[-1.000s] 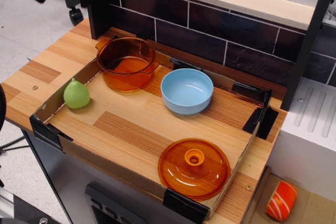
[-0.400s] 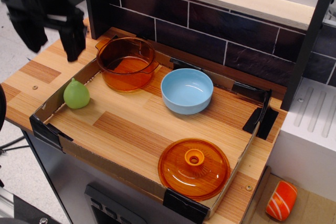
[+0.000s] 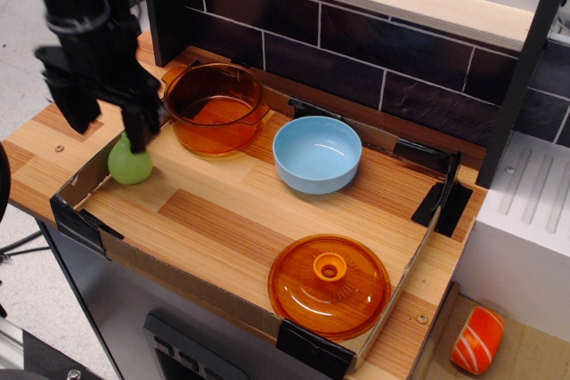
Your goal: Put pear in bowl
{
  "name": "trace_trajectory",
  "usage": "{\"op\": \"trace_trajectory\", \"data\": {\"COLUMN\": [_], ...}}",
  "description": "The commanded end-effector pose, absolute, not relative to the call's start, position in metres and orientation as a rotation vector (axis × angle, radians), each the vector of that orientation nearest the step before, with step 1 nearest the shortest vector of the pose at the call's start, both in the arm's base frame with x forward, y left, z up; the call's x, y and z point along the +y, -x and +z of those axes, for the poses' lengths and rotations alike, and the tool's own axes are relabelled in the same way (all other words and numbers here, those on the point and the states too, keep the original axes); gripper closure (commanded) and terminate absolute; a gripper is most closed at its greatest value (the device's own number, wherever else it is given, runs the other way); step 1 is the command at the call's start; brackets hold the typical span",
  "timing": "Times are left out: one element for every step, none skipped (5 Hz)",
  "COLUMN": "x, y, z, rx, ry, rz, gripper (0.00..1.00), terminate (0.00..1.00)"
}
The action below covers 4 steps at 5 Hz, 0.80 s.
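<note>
My gripper (image 3: 107,122) hangs with fingers spread, empty, over the one pear (image 3: 129,166), which stands upright at the tray's left end, its top hidden. Rightward: one orange pot (image 3: 214,109), one blue bowl (image 3: 317,154), one orange lid (image 3: 329,286).

The blurred fingers (image 3: 136,135) hide the pear's (image 3: 130,166) top.
</note>
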State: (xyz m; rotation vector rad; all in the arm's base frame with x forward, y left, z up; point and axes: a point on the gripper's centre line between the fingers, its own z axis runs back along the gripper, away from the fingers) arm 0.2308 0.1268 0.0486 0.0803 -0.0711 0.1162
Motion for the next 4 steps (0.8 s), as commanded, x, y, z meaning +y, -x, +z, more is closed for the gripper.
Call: {"op": "trace_trajectory", "data": {"x": [0.122, 0.120, 0.123, 0.124], "y": [-0.238, -0.238, -0.238, -0.240], "z": [0.040, 0.032, 0.017, 0.013], "rx": [-0.080, -0.062, -0.032, -0.016], "ry": [-0.099, -0.112, -0.130, -0.137], "rz": [0.122, 0.119, 0.102, 0.105], "gripper": [0.00, 0.00, 0.00, 0.00], "terminate": [0.00, 0.00, 0.00, 0.00]}}
